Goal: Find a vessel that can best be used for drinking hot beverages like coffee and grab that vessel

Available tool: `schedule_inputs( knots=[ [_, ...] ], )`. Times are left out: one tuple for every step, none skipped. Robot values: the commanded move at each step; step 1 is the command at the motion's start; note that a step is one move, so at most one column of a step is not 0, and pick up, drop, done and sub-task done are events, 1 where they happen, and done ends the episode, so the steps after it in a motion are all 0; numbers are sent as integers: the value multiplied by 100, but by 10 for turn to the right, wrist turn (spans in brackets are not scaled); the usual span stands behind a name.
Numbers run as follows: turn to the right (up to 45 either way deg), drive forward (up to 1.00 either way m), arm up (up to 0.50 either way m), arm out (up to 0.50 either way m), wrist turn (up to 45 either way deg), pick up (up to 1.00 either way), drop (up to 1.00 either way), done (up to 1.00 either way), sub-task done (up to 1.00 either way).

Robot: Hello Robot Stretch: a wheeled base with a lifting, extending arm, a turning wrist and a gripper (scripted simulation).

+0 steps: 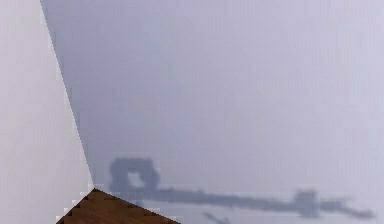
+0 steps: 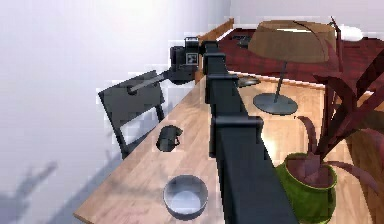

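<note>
Here, a wooden table is seen in the arm side view, and the dark arm is stretched across it from the bottom edge. At the arm's far end the gripper is found, with its thin fingers pointed toward the view's left. They are seen in front of a dark chair drawn up at the table's left edge. How the fingers stand cannot be told. Whether anything is held cannot be told either, since the chair lies behind them.

A small dark mug is set upright on the tabletop, just left of the arm and lower in the view than the gripper. A pale grey bowl is placed near the bottom edge, apart from the mug.

To the arm's right, a table lamp with a tan shade is stood on a round base. A potted plant with reddish leaves is kept in a green pot.

In the forward view, pale walls are met in a corner above a piece of brown wooden surface.
</note>
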Motion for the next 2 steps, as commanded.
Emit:
schedule_inputs(
  knots=[
    [0,0,0,0,300,0,0,0,0],
    [0,0,-30,0,0,0,0,0,0]
  ],
)
